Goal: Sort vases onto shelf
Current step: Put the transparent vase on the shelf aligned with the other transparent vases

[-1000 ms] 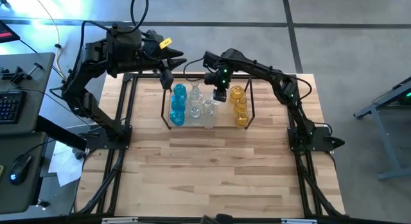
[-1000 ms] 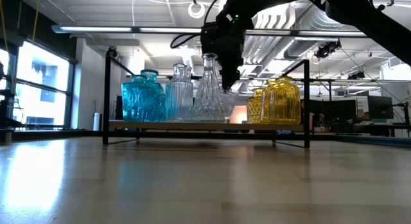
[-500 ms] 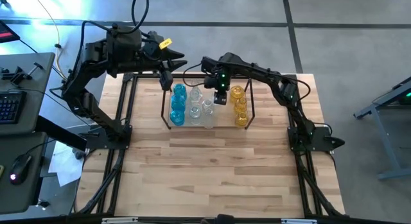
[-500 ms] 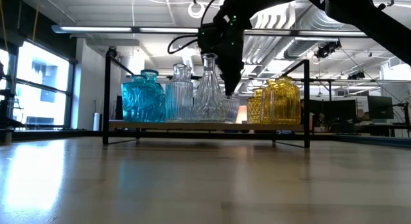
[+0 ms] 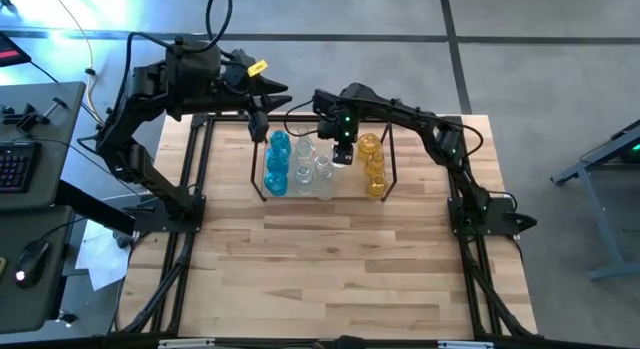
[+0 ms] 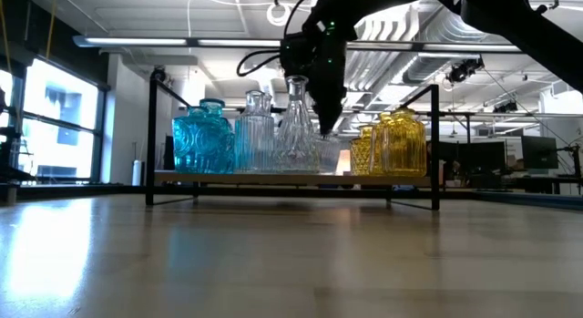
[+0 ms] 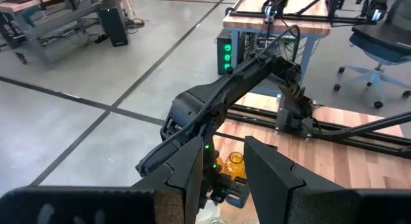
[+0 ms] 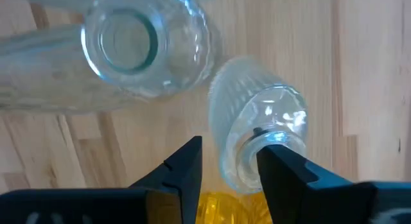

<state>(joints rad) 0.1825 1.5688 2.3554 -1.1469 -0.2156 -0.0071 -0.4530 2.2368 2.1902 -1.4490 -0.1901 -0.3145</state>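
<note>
Shelf [image 5: 258, 185]: black rod rack with a light wood floor, standing at the far middle of the table [image 5: 330, 279].
Blue vases [image 5: 277, 161]: a row at the left end of the shelf.
Clear vases [image 5: 305, 169]: grouped in the middle of the shelf; in the low view a tall ribbed one and a cone-shaped one stand upright.
Amber vases [image 5: 372, 165]: a row at the right end of the shelf, upright.
Right gripper [image 5: 342, 155]: reaches down into the shelf between the clear group and the amber row.
Right gripper grip: the wrist view shows its fingers [image 8: 183, 169] partly apart, the neck of a small clear ribbed vase [image 8: 257, 137] beside one finger; whether it is clamped cannot be told.
Small clear ribbed vase, position: on the shelf floor, just beside a wider clear vase [image 8: 138, 47].
Left gripper [image 5: 262, 124]: raised above the shelf's far left corner, fingers [image 7: 186, 176] a little apart with nothing between them.
</note>
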